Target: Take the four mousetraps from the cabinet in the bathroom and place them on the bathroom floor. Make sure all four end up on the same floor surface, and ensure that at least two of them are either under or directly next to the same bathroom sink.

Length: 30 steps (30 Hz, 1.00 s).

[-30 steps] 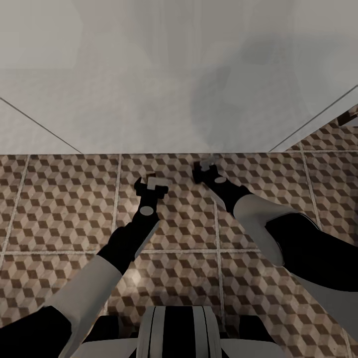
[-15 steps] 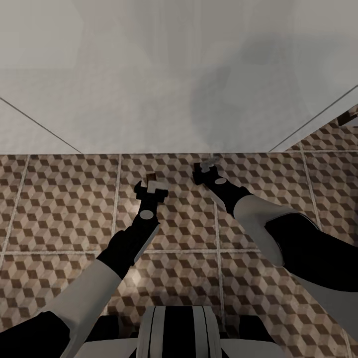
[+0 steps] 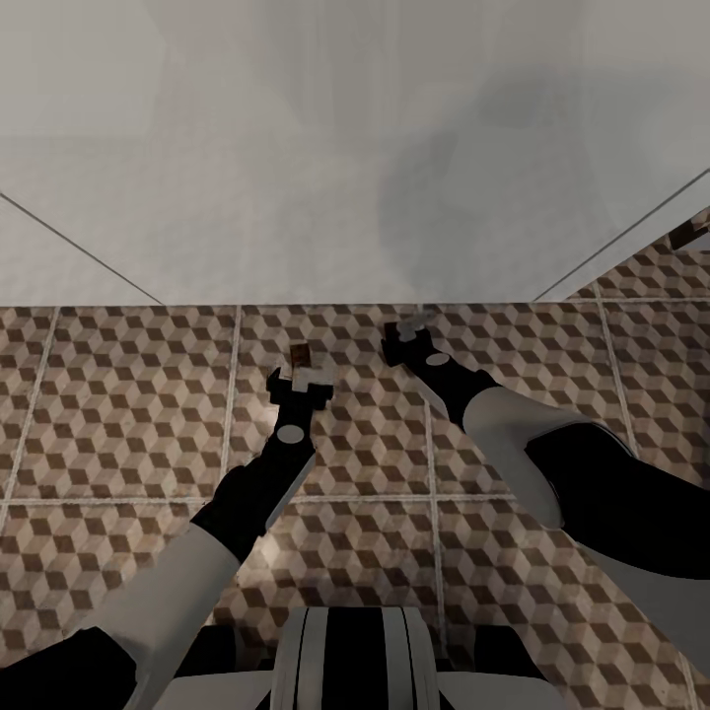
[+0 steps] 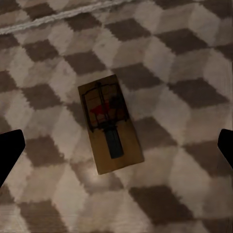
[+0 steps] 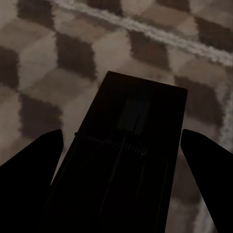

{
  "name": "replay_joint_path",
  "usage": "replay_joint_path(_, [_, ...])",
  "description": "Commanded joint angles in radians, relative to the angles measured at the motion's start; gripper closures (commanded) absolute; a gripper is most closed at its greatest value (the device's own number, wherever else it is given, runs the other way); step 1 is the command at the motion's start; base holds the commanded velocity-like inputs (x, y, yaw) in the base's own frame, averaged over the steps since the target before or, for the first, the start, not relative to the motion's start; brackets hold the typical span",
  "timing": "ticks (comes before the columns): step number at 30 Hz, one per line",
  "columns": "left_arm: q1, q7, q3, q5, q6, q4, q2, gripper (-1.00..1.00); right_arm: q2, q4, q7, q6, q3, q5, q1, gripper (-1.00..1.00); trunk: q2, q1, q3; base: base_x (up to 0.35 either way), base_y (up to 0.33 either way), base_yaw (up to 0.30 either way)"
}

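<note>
From my head view, both my arms reached down over the floor [image 3: 128, 394], close to the foot of a pale wall [image 3: 296, 177]. My left hand [image 3: 299, 380] hung just short of a small trap [image 3: 302, 352] lying flat on the tiles. From that height the trap was only a brownish speck; my left wrist view gave the detail: a tan board [image 4: 110, 124] with dark wire, a red spot and a dark bar down its middle, lying free on the cube-pattern tiles, with my two dark fingertips [image 4: 9, 150] spread wide at either side of it and not touching it. That hand was fully parted and held nothing.

My right hand [image 3: 406, 333] sat nearer the wall, just right of the left one. The head view showed no clear trap at it, only a greyish bit at the tip. My right wrist view showed a second trap [image 5: 124, 160], dark in shadow, its wire faintly visible, reaching between my fingers [image 5: 29, 160], with the tiles and a grout line beyond. Whether those fingers pressed its edges or stood just clear of them I could not tell.

I counted two traps across the views. I could read no writing or label on either board.
</note>
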Motion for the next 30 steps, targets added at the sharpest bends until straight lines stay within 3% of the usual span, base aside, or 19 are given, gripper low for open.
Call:
replay_joint_path(1, [0.008, 0.008, -0.004, 0.007, 0.004, -0.001, 0.002, -1.0, 0.0, 0.001, 0.001, -0.004, -0.001, 0.005, -0.001, 1.0, 0.0, 0.0, 0.0, 0.0, 0.0, 0.0])
replay_joint_path(13, [0.214, 0.005, -0.019, 0.005, -0.005, -0.028, 0.05, -1.0, 0.0, -0.019, -0.012, 0.002, -0.001, 0.007, -0.001, 1.0, 0.0, 0.0, 0.0, 0.0, 0.0, 0.0])
replay_joint_path(18, [0.272, 0.006, -0.05, 0.005, -0.007, -0.058, 0.081, -1.0, 0.0, -0.036, -0.05, 0.02, -0.001, 0.007, -0.001, 1.0, 0.0, 0.0, 0.0, 0.0, 0.0, 0.0])
replay_joint_path(25, [0.352, 0.009, -0.125, 0.005, -0.007, -0.141, 0.128, -1.0, 0.0, -0.064, -0.068, 0.069, -0.001, 0.006, -0.001, 1.0, 0.0, 0.0, 0.0, 0.0, 0.0, 0.0])
replay_joint_path(30, [0.395, 0.01, -0.136, 0.005, -0.006, -0.2, 0.142, -1.0, 0.0, -0.072, -0.069, 0.077, -0.001, 0.006, -0.001, 1.0, 0.0, 0.0, 0.0, 0.0, 0.0, 0.0])
